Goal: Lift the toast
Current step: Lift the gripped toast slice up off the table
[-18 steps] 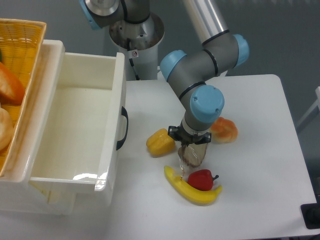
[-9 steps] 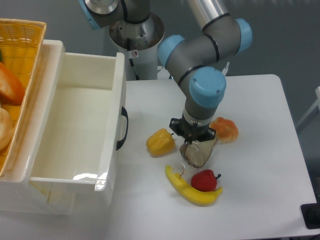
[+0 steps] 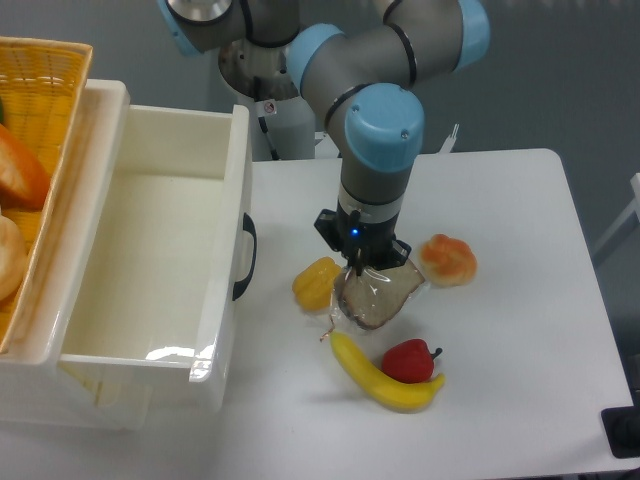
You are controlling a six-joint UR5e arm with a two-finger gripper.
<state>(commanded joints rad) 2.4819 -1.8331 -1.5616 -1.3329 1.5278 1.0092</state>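
gripper (image 3: 361,268) clamped on wrapped toast (image 3: 378,297) | frame center, hanging above table (image 3: 520,220) | beside yellow bell pepper (image 3: 316,283)

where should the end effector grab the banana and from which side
Take the banana near the middle of its curve, coming straight down with the fingers across its narrow width. It lies flat on the table. Its right end touches the red pepper, so the left half looks freer, though the wrapped toast hangs close above it.
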